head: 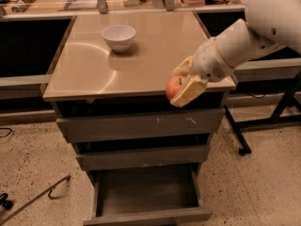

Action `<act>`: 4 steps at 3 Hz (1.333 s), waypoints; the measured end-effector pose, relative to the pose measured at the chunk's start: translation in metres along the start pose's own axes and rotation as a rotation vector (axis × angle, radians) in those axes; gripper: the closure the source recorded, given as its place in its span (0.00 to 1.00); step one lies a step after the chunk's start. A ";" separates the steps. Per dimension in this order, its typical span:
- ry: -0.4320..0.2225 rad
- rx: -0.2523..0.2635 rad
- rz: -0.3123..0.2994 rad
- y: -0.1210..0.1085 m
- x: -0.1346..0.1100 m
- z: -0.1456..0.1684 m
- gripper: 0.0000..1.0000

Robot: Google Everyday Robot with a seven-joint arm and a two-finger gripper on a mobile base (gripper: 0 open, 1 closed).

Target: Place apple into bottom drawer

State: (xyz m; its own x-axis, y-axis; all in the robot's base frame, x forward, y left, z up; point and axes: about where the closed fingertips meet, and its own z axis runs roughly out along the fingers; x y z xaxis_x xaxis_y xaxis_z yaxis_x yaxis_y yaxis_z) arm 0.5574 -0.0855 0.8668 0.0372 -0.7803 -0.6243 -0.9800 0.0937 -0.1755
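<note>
**A:** Where is the apple [171,86] sitting right now?

**B:** It isn't sitting anywhere. The gripper [178,88] is carrying it at the front right edge of the surface [89,69], with part of it hanging over the lip.

**A:** And the fingers [190,91]?

**B:** They are closing on the apple from both sides, one above and one below. That is why it is riding clear of the metal and not rolling on it.

**A:** Why is the arm [235,44] reaching in from the right?

**B:** I am guessing that this is leaving the cabinet front free, so nothing is standing between the apple and the way down.

**A:** Is the bottom drawer [143,194] waiting?

**B:** Yes, it is standing pulled out, well below the apple, showing a bare tray. The top drawer [136,125] and middle drawer [143,157] are staying shut, so they are not blocking the drop path.

**A:** What is the next move asking for?

**B:** Probably bringing the apple forward past the edge, then lowering it in front of the two shut fronts and over the tray. The risk is clipping the lip or letting go too high.

**A:** And the bowl [119,36]?

**B:** It is resting at the back of the surface, well apart and out of the way.
</note>
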 end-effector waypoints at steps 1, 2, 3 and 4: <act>-0.012 -0.013 0.037 0.040 0.022 0.031 1.00; -0.011 -0.042 0.078 0.085 0.060 0.075 1.00; 0.002 -0.113 0.145 0.129 0.127 0.142 1.00; 0.002 -0.113 0.145 0.129 0.127 0.142 1.00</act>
State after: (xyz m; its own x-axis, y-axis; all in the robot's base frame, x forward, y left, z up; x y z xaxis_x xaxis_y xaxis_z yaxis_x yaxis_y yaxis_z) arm 0.4631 -0.0851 0.6569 -0.1060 -0.7653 -0.6349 -0.9909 0.1349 0.0029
